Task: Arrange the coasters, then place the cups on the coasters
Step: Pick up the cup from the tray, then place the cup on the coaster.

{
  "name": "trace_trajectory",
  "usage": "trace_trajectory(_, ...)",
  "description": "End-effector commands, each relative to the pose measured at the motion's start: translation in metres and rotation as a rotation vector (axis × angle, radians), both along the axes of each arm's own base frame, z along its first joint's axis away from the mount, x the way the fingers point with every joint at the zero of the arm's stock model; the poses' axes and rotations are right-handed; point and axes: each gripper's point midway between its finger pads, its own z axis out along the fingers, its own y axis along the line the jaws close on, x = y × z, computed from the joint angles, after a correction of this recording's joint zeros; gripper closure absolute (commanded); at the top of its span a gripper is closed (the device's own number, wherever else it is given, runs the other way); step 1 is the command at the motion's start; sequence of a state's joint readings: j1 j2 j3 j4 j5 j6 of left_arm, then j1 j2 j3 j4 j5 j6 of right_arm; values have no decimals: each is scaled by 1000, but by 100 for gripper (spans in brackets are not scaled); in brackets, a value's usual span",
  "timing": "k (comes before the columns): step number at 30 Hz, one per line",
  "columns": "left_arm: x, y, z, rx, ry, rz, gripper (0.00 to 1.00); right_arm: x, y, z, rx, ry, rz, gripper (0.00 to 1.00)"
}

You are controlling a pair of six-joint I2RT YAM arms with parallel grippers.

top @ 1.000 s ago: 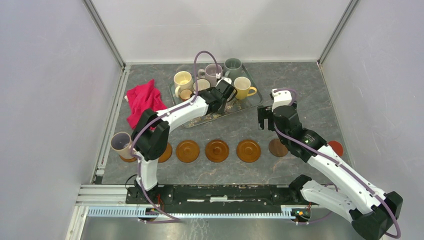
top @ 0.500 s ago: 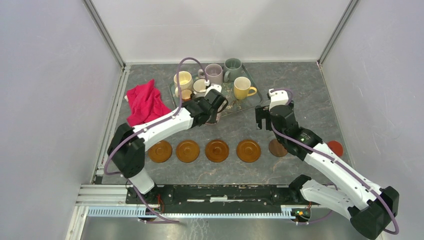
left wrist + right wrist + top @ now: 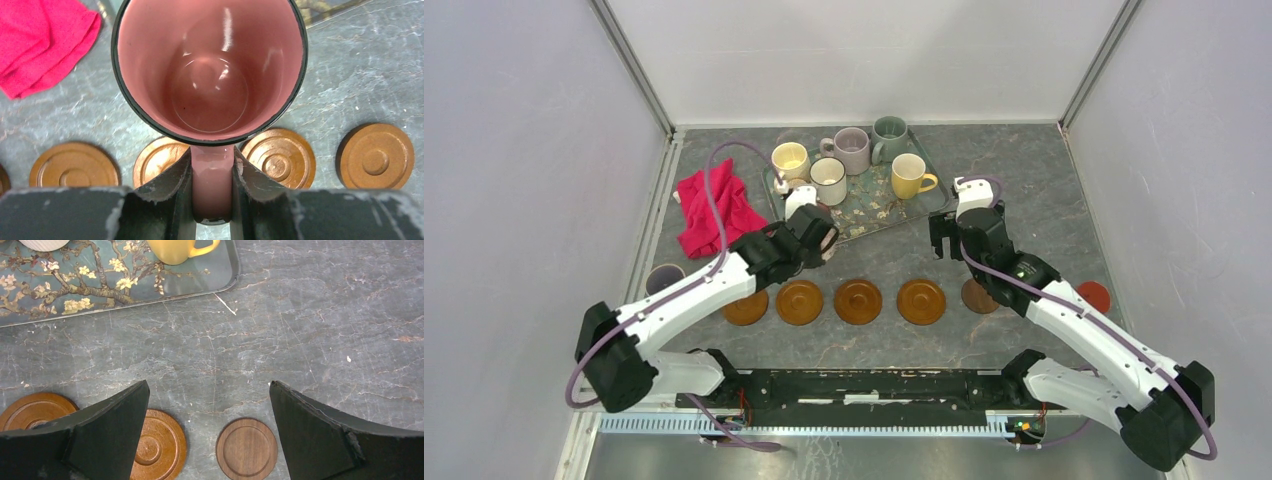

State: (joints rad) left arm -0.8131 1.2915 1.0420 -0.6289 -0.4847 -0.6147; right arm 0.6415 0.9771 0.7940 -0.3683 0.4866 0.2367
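Note:
My left gripper (image 3: 212,187) is shut on the handle of a pink cup (image 3: 210,70), held upright above the table just behind the coaster row. In the top view that gripper (image 3: 814,240) hides most of the cup. Orange-brown coasters (image 3: 800,301) (image 3: 858,301) (image 3: 921,301) lie in a row, with a dark brown coaster (image 3: 979,296) and a red one (image 3: 1094,296) to their right. My right gripper (image 3: 209,390) hangs open and empty over bare table behind and left of the dark brown coaster (image 3: 247,448). Cream (image 3: 790,160), white (image 3: 828,180), mauve (image 3: 852,150), grey-green (image 3: 889,138) and yellow (image 3: 909,175) cups stand on the tray.
The floral tray (image 3: 879,210) lies at the back centre. A red cloth (image 3: 714,205) is bunched to its left. Another cup (image 3: 664,278) stands at the far left end of the row, partly behind my left arm. Walls close in on three sides.
My left arm has swung from the tray toward the near left, carrying the pink cup to just behind the coaster row. The right gripper has drifted slightly back and stays open.

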Motion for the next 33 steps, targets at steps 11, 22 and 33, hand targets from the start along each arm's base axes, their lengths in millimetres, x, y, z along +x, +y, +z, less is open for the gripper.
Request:
trace_trajectory(11,-42,99,21,-46,-120,412,98,6,13,0,31,-22,41,2)
trace_trajectory(22,-69,149,12,-59,-162,648,98,5,17,0,43,-23,55,2)
trace_trajectory(33,-81,170,-9,-61,-175,771,98,5,15,-2,46,-28,49,2)
